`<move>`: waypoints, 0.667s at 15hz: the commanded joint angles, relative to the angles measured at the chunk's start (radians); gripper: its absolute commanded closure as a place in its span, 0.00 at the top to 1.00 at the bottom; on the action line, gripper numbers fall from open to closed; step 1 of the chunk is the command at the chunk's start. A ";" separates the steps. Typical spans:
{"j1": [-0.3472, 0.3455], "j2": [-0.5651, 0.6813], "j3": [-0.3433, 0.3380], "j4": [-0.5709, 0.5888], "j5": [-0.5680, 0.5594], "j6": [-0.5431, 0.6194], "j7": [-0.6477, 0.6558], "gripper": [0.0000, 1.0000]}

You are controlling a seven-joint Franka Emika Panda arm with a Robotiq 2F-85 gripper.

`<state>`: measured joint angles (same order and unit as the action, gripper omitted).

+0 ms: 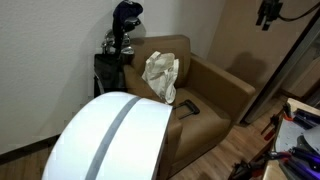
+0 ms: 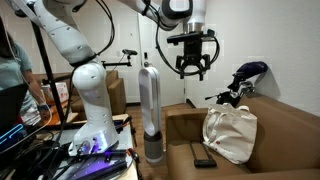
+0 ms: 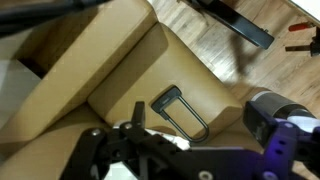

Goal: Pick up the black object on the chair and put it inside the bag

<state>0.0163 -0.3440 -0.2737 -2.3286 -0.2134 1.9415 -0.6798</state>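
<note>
The black object (image 3: pixel 178 110) is a U-shaped lock lying flat on the seat of the brown armchair (image 1: pixel 215 95). It also shows in both exterior views (image 1: pixel 188 107) (image 2: pixel 204 162), in front of the white cloth bag (image 1: pixel 161 76) (image 2: pixel 230 133) that leans upright against the chair's back. My gripper (image 2: pixel 192 62) hangs high above the chair, open and empty, also seen at the top of an exterior view (image 1: pixel 268 12). In the wrist view its spread fingers (image 3: pixel 200 120) frame the lock from far above.
A golf bag with clubs (image 2: pixel 240 85) (image 1: pixel 120 40) stands behind the chair. A tall silver cylinder (image 2: pixel 150 110) stands beside the chair's arm. A person (image 2: pixel 12 70) sits at the frame's edge. Clamps are fixed to the edge of my table.
</note>
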 commanded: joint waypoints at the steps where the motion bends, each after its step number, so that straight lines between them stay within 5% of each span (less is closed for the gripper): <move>1: 0.033 0.221 0.025 0.093 0.094 0.108 -0.177 1.00; 6: 0.012 0.473 0.134 0.229 0.141 0.162 -0.388 1.00; 10: -0.013 0.480 0.179 0.229 0.118 0.160 -0.340 1.00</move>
<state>0.0476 0.1377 -0.1401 -2.1015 -0.0887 2.1048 -1.0256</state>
